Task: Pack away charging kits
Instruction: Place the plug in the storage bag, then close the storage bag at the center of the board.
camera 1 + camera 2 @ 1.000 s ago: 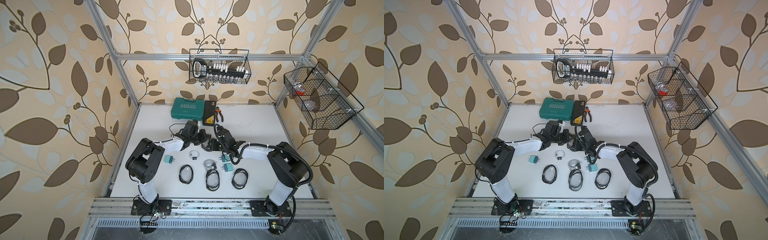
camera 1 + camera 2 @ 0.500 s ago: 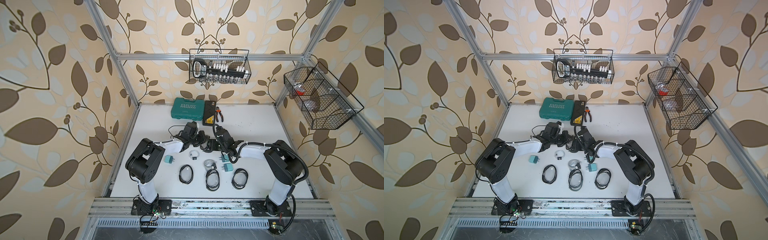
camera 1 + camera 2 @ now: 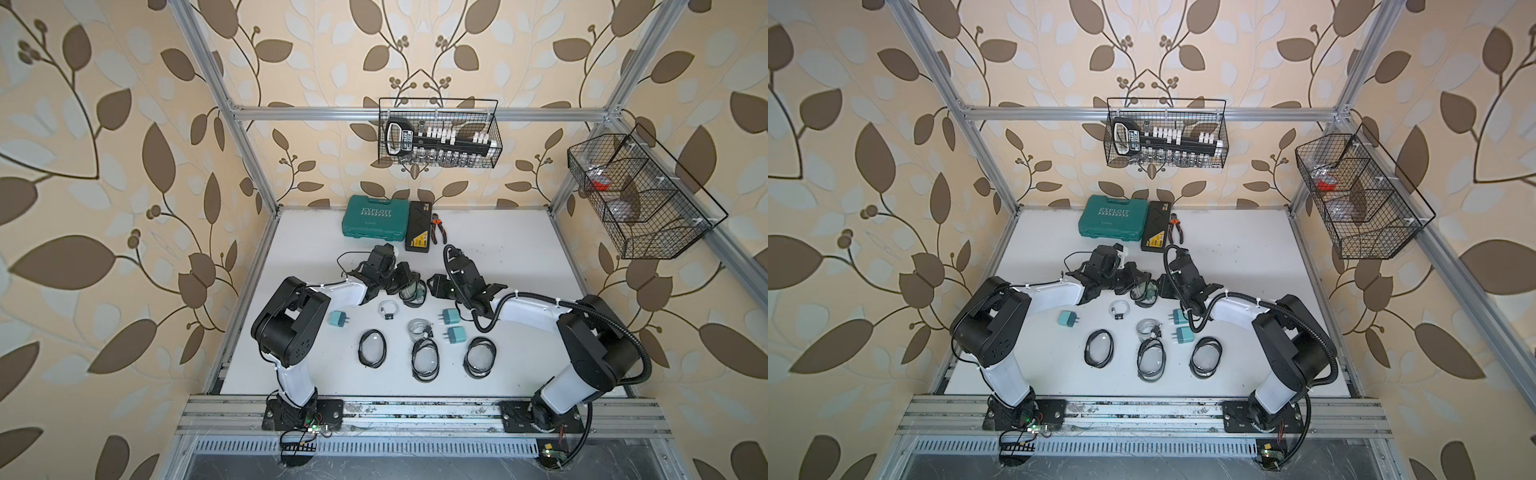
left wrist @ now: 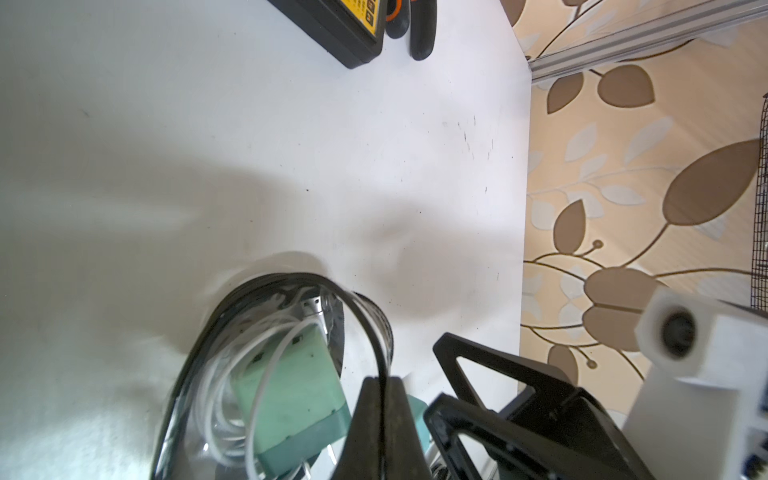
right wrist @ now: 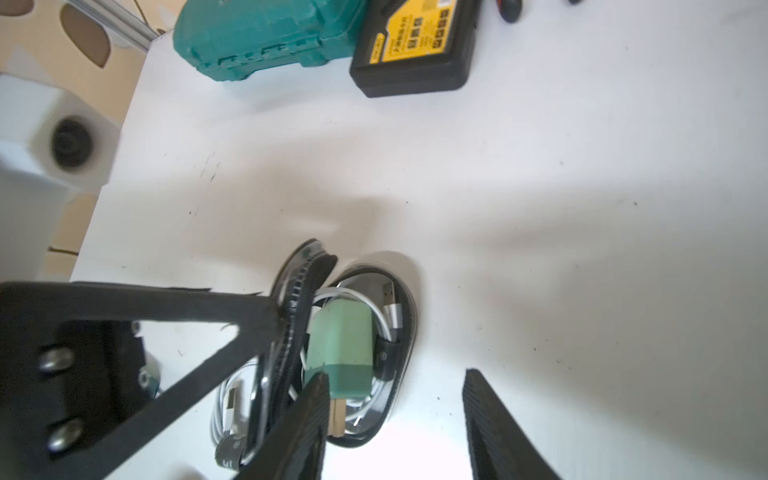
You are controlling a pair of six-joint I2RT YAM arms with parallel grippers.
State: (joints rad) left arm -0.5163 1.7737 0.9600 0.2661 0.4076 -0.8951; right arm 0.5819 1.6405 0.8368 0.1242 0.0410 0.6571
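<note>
Change: right end effector drew back from the pouch; black-rimmed clear oval pouch [image 5: 301, 286] stays midway between the surface's [image 3: 519, 266] side edges | left end effector [image 4: 380, 384] clenched on its rim | right end effector [image 5: 395, 376] released, fingertips clear of the pouch and teal cube adapter [image 5: 338, 336] inside | next, likely: zip.

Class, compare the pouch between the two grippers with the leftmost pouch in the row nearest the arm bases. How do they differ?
The pouch between the grippers gapes open; the leftmost front-row pouch lies flat. The first holds a teal plug adapter and white cable; the second looks empty. The left gripper is shut on the first's rim; nothing touches the second. Both are oval, clear and black-rimmed.
</note>
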